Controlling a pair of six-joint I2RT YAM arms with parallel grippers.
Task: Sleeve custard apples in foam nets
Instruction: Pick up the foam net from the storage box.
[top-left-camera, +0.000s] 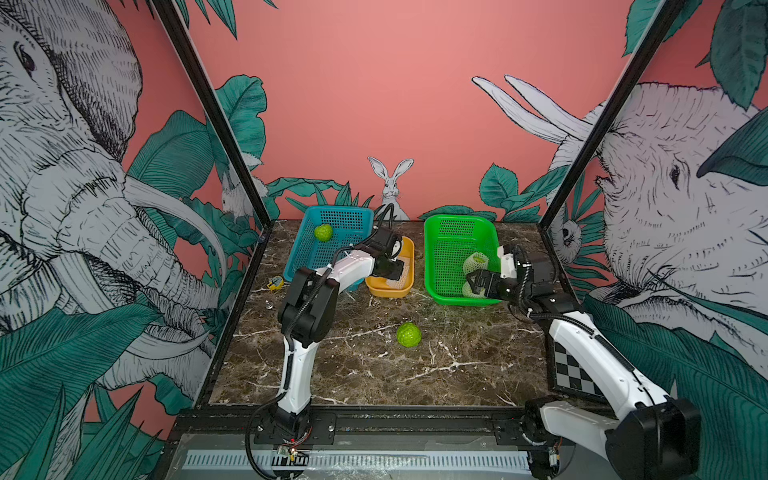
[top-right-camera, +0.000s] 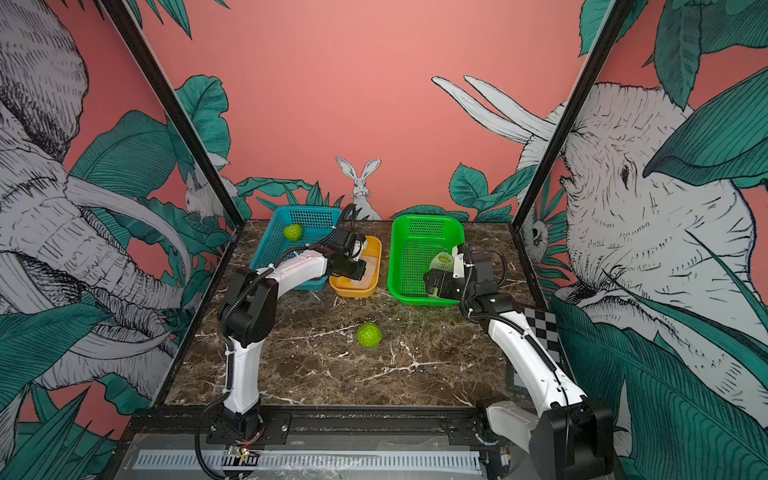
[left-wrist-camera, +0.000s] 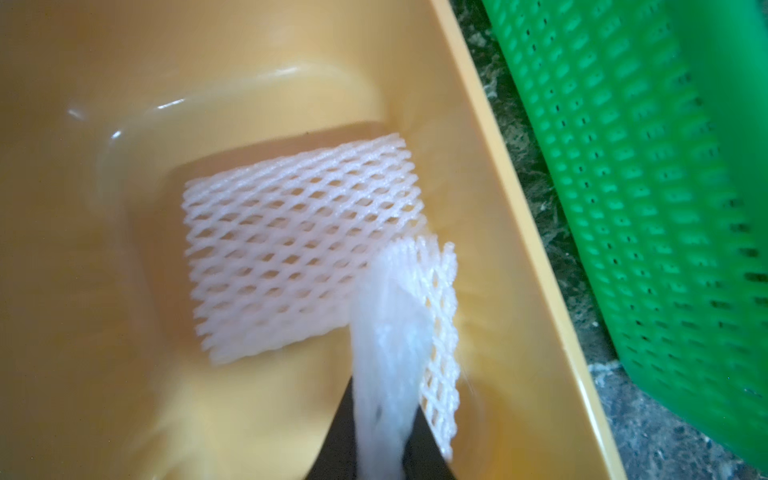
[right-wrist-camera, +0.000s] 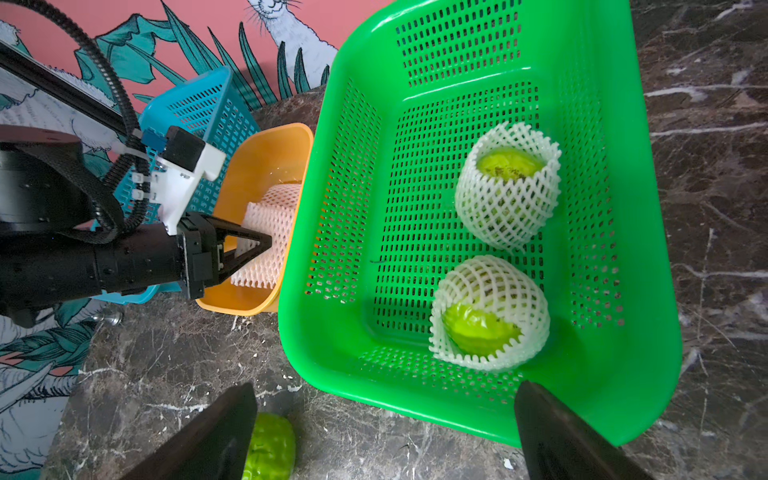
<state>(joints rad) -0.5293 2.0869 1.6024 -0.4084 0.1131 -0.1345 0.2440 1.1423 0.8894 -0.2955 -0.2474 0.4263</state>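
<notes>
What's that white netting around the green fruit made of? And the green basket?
The netting looks like soft foam: matte, puffy off-white strands stretched into diamonds. The green basket seems rigid moulded plastic: glossy, with neat rows of slots.

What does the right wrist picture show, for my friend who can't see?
Two custard apples in white foam nets lie in a green basket. Beside it, the left hand pinches a spare foam net inside a yellow tub.
</notes>
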